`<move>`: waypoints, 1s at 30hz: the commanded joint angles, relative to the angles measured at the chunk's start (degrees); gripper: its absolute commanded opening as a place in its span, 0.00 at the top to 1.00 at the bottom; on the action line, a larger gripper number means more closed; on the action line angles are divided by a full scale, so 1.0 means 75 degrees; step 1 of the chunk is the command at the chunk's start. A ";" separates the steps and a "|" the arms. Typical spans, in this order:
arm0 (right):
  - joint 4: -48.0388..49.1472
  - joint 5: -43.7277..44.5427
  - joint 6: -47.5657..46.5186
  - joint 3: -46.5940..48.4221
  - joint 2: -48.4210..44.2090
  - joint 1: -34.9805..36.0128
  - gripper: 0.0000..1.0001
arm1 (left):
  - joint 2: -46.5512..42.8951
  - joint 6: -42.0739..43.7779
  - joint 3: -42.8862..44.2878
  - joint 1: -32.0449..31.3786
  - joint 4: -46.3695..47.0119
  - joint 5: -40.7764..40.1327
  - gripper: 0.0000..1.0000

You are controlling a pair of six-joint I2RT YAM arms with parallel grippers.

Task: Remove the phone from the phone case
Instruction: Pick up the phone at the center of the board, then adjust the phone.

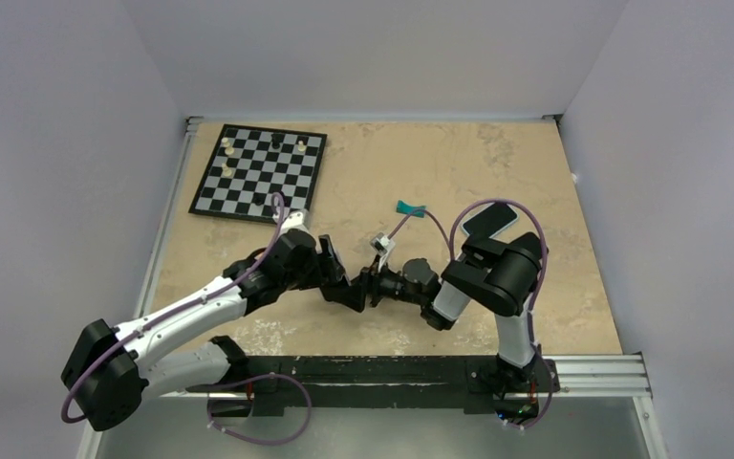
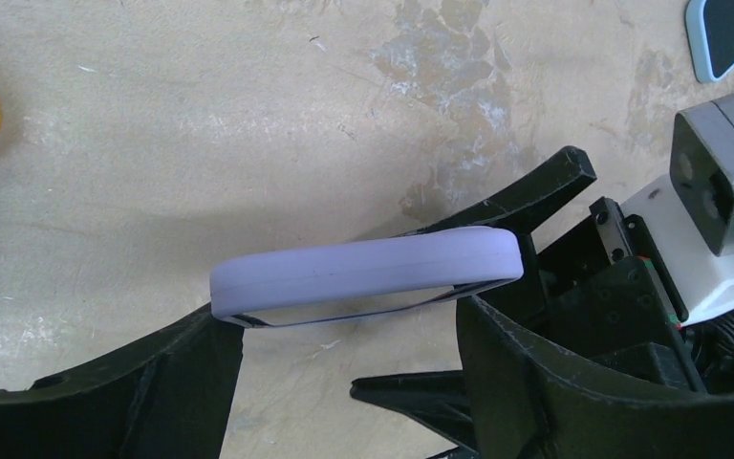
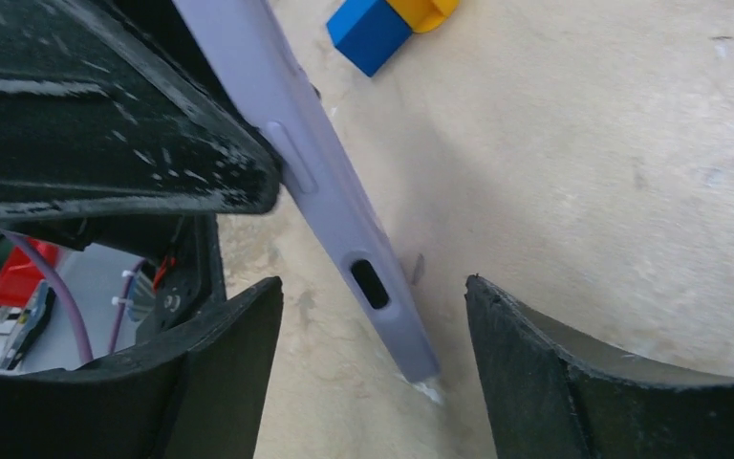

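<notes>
Left wrist view: the left gripper (image 2: 344,317) clamps the soft lavender silicone phone case (image 2: 363,273) by its long sides, on the arms' side of the black-and-white chessboard (image 1: 260,172). It looks light and bendy, so a corner is probably best peeled. The right gripper (image 3: 373,285) straddles its port end, jaws apart, not gripping.

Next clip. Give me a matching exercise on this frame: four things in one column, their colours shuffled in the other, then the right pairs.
Things:
1. chessboard
2. phone case
3. block
4. table

Colours:
A. lavender
B. blue
C. black and white squares
D. mottled beige

Pairs: 1-C, 2-A, 3-B, 4-D
</notes>
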 commanded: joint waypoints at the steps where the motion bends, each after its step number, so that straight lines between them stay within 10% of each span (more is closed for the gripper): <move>1: 0.1695 -0.0157 0.0001 0.0332 0.0020 0.0180 0.31 | -0.0364 -0.0299 -0.0147 -0.0010 0.0751 0.0305 1.00; 10: 0.1894 -0.0711 0.0254 0.0178 -0.0423 0.0375 1.00 | -0.1117 -0.0431 -0.0106 0.0044 0.0583 0.0417 0.92; 13: 0.1777 -0.0769 0.0534 -0.0032 -0.0886 0.0351 1.00 | -0.1811 -0.0385 -0.0040 0.0056 0.0206 0.0311 0.39; 16: 0.0831 -0.1120 0.0816 0.0063 -0.1608 0.0203 1.00 | -0.2707 -0.0172 -0.0160 0.0072 0.0039 0.0326 0.12; 30: -0.3912 -0.4355 0.1144 0.1709 -0.3775 -0.1233 1.00 | -0.5576 0.0224 -0.0945 0.0125 0.0421 0.1234 0.07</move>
